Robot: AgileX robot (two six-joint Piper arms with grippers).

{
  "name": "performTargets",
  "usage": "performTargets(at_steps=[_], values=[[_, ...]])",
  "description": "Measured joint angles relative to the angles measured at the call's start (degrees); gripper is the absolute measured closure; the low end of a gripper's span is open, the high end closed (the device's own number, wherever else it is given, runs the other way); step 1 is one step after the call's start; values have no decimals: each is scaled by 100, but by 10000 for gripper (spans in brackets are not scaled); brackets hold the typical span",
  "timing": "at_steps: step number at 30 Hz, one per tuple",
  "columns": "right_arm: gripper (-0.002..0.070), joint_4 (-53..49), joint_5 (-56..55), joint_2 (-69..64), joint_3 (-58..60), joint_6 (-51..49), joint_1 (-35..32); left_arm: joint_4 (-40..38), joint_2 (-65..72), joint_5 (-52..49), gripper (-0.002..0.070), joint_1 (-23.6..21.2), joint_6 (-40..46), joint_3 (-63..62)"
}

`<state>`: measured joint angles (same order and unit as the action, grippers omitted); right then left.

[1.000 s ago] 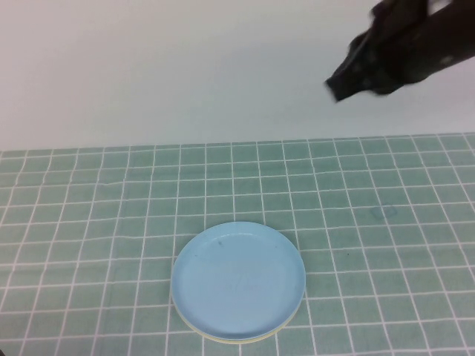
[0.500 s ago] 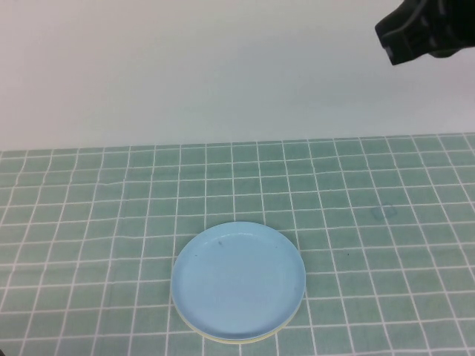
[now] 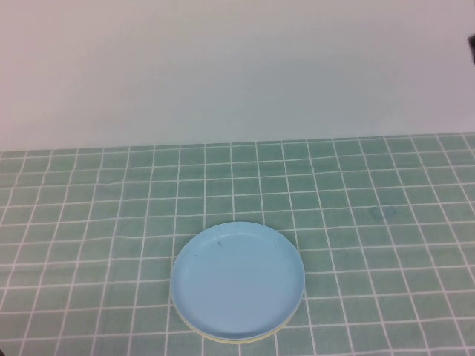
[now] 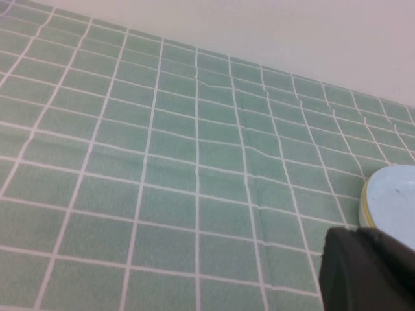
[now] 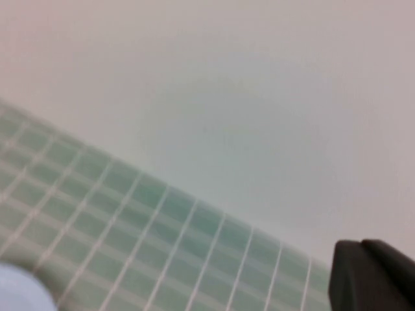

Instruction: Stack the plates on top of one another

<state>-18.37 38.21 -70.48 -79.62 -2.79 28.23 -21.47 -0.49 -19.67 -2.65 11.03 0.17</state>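
A light blue plate (image 3: 237, 278) lies on top of a stack at the front middle of the table. The pale yellow plate's rim (image 3: 223, 339) shows under it along the near edge. I cannot make out the white plate separately. The stack's edge also shows in the left wrist view (image 4: 395, 194), just beyond my left gripper (image 4: 356, 243), which is low over the cloth with its fingers together and empty. My right gripper (image 5: 362, 249) is raised high at the far right, fingers together and empty. Only a sliver of the right arm (image 3: 472, 44) shows in the high view.
A green cloth with a white grid (image 3: 111, 222) covers the table, with a plain white wall (image 3: 223, 74) behind. The cloth has slight wrinkles to the left of the stack (image 4: 253, 194).
The right arm has pulled away up and to the right, almost out of the high view. The plate stack has not moved.
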Motion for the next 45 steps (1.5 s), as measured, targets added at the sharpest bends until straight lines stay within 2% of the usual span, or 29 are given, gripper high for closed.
performTargets(at_steps=[7,11,14,18,26,45], values=[[678,428,-2807,1971,3333,-48,-1058,0,5,0,676,0,0,0],[678,539,-3789,3390,5000,-120,-1785,0,5,0,676,0,0,0],[678,552,-4117,4389,5887,-330,-2300,0,5,0,676,0,0,0],[678,558,-4141,5433,6806,-491,-2697,0,5,0,676,0,0,0],[678,547,-3510,6937,7863,-491,-2782,0,5,0,676,0,0,0],[678,693,-1787,7097,8114,-491,-2782,0,5,0,676,0,0,0]])
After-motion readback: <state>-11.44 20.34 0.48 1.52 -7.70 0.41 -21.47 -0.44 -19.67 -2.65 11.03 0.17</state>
